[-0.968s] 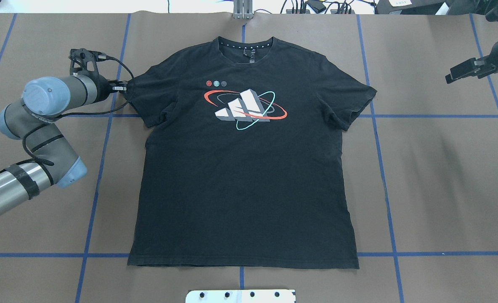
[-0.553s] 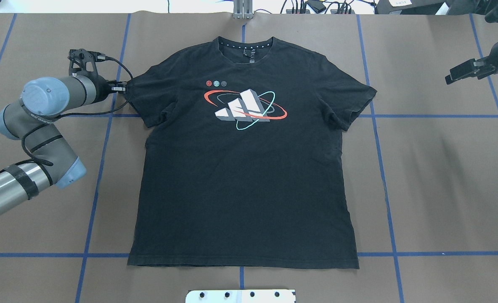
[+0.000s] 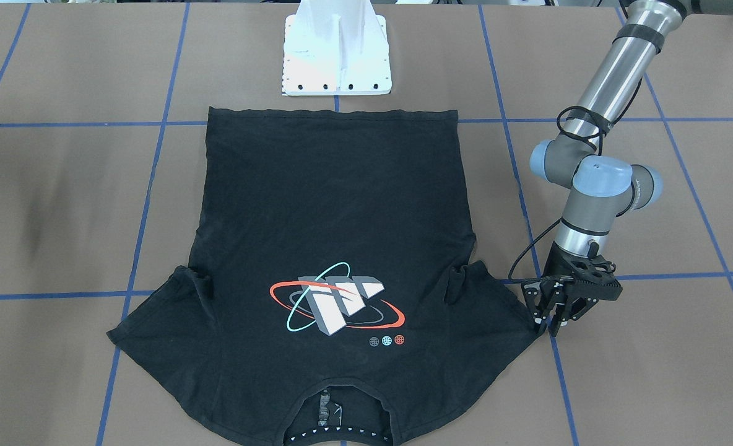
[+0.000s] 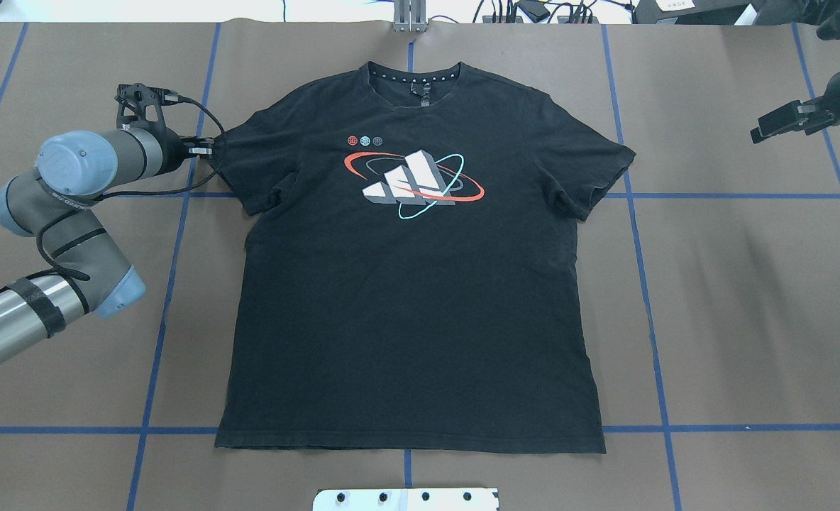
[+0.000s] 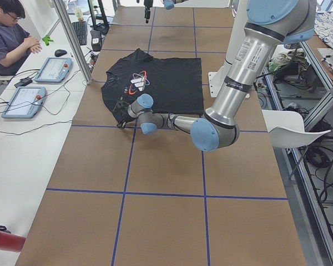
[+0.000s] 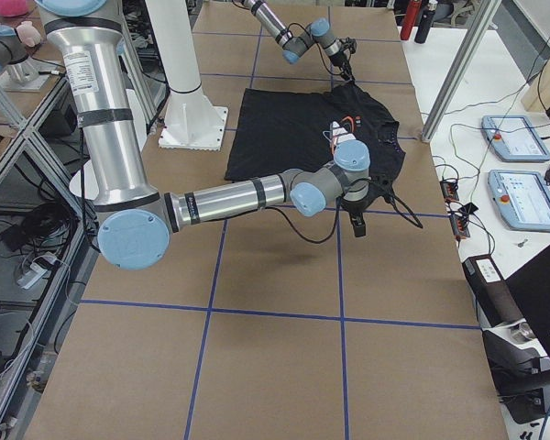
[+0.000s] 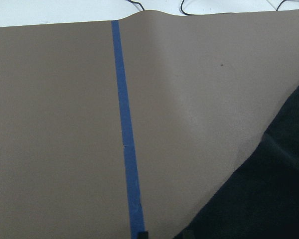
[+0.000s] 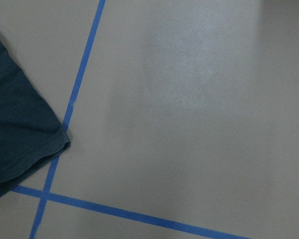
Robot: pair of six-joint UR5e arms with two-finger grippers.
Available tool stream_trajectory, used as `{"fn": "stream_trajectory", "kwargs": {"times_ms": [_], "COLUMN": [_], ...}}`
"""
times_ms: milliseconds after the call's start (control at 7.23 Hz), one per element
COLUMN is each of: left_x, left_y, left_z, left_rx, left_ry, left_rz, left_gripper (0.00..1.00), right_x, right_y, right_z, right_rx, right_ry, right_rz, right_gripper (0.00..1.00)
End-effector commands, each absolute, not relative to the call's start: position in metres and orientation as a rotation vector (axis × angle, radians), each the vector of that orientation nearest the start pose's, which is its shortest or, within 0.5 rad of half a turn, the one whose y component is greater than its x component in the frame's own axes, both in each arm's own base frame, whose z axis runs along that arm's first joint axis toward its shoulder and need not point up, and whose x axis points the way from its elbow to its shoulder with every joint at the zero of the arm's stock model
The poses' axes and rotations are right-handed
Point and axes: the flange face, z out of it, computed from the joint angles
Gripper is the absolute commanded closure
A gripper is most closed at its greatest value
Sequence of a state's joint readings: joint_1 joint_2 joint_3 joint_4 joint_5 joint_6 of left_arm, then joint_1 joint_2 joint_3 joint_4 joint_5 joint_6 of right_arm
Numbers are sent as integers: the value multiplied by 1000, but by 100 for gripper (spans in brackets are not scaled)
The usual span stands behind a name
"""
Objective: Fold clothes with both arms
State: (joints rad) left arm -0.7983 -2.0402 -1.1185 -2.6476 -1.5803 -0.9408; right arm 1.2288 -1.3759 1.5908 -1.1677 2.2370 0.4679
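Note:
The clothes are one black T-shirt (image 4: 406, 298) (image 3: 335, 217) lying flat and face up, collar at the far side, its hem toward the robot. My left gripper (image 4: 206, 147) sits low at the tip of the shirt's left-hand sleeve, fingers slightly apart on the sleeve edge (image 3: 549, 323). The left wrist view shows only dark shirt cloth (image 7: 269, 199) at the lower right. My right gripper (image 4: 764, 131) hovers well right of the other sleeve, apart from it. Its jaws are wide open. The right wrist view has that sleeve's corner (image 8: 15, 134) at its left edge.
Brown paper with blue tape lines (image 4: 640, 284) covers the table. The white pedestal mount (image 3: 335, 62) stands at the shirt's hem side. A person (image 5: 8, 39) sits at a side bench with control tablets (image 5: 22, 102). Cables and plugs (image 4: 533, 11) lie beyond the far edge.
The left arm has stayed still at the sleeve tip. The right gripper has not moved. The shirt lies as before.

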Motion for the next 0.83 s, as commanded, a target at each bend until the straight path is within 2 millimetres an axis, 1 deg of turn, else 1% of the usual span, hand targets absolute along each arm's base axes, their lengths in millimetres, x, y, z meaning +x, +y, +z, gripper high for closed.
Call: {"fn": "stream_trajectory", "kwargs": {"times_ms": [0, 138, 277, 415, 692], "left_x": [407, 407, 407, 407, 406], "left_y": [-607, -607, -607, -607, -606], "left_z": [491, 490, 491, 491, 485], "left_rx": [711, 711, 710, 710, 719], "left_ry": [837, 838, 837, 838, 850], "left_rz": [-149, -150, -151, -152, -153], "left_gripper": [65, 77, 95, 100, 100], "right_x": [-130, -130, -130, -130, -130], "right_y": [-582, -582, -582, -582, -582], "right_z": [503, 503, 503, 503, 503], "right_rx": [293, 293, 293, 293, 293], "right_ry": [-818, -818, -818, -818, -818], "right_rz": [-85, -85, -85, -85, -85], "right_gripper": [0, 0, 0, 0, 0]}}
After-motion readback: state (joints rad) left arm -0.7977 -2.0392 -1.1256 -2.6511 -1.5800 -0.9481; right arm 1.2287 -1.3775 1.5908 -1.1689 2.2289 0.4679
